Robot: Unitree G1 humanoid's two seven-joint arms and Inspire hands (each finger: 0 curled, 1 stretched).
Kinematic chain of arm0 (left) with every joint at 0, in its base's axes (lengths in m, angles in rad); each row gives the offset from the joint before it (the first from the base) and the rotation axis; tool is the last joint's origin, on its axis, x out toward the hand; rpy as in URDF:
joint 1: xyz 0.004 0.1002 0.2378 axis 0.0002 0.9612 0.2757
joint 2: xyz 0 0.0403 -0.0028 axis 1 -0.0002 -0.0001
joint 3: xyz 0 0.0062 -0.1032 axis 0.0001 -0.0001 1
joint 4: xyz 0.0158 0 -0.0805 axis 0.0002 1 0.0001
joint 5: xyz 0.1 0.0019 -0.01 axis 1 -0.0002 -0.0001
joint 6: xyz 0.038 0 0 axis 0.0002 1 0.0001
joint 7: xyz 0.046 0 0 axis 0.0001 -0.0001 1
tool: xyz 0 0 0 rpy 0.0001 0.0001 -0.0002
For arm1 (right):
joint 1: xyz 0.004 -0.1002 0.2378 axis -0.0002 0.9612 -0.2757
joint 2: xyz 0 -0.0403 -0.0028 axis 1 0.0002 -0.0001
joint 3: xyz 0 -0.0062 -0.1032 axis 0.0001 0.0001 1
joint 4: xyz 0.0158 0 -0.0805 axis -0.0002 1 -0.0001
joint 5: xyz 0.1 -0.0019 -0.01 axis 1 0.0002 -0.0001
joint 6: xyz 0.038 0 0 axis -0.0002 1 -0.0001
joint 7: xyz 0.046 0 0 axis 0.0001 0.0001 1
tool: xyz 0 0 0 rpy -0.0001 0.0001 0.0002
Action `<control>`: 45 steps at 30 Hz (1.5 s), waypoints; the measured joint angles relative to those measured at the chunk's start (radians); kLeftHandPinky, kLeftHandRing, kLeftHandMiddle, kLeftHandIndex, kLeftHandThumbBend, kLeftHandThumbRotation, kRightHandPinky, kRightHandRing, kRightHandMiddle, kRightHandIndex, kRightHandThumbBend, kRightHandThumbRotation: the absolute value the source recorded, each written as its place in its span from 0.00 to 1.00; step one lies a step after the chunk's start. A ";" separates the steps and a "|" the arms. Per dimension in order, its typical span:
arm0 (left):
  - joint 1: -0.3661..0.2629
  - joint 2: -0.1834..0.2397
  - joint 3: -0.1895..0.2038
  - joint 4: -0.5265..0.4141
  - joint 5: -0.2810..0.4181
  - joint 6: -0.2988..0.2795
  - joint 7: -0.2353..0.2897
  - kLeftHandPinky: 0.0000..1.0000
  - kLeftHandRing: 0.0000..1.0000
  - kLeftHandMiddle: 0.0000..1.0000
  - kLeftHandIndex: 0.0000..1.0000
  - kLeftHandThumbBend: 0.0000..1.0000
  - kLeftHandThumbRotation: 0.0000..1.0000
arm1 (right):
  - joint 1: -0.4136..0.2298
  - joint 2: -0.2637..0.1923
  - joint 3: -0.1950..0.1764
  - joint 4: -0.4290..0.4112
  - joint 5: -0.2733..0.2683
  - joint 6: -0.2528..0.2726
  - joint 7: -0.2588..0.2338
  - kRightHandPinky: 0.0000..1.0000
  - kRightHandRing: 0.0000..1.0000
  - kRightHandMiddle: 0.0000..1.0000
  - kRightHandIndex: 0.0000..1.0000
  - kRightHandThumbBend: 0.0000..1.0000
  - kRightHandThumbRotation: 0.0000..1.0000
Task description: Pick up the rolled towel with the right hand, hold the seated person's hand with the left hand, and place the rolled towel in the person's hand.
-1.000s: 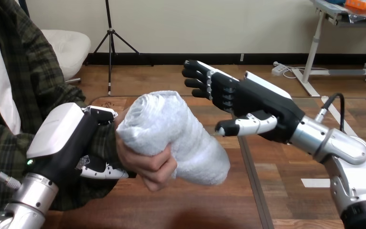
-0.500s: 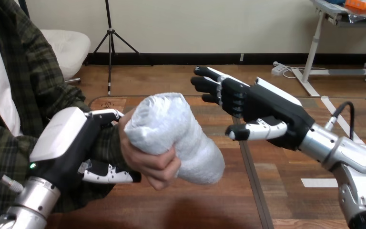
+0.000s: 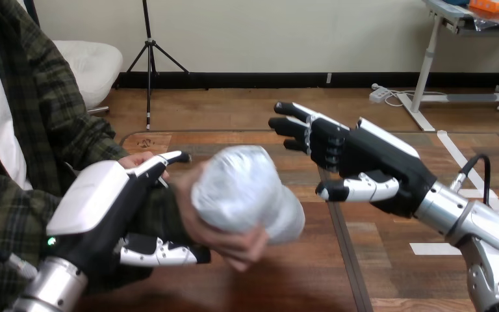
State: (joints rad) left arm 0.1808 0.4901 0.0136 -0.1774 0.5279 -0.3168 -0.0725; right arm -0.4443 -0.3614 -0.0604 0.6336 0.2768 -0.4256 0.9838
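The left hand (image 3: pixel 97 208) lies against the person's sleeved wrist (image 3: pixel 166 214); whether it truly clasps it I cannot tell. The person's hand (image 3: pixel 234 244) grips the rolled towel (image 3: pixel 243 192) above the wooden counter (image 3: pixel 377 273). At the right, the right hand (image 3: pixel 357 162) hangs open and empty, near the towel but apart. Delivery looks unfinished. Next, I judge, the right hand should move in to the towel and take it from the person.

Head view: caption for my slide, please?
Person's hand grips the rolled towel; left hand beside it, right hand open, apart.
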 measured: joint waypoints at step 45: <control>0.218 -0.136 -0.016 -0.098 -0.043 -0.236 0.120 1.00 1.00 1.00 1.00 1.00 0.54 | 0.083 -0.002 -0.024 0.098 -0.001 -0.112 0.010 0.97 0.95 0.92 0.94 1.00 0.55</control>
State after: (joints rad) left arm 0.3992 0.3543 -0.0026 -0.2758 0.4847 -0.5523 0.0476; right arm -0.3616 -0.3633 -0.0849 0.7312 0.2756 -0.5376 0.9941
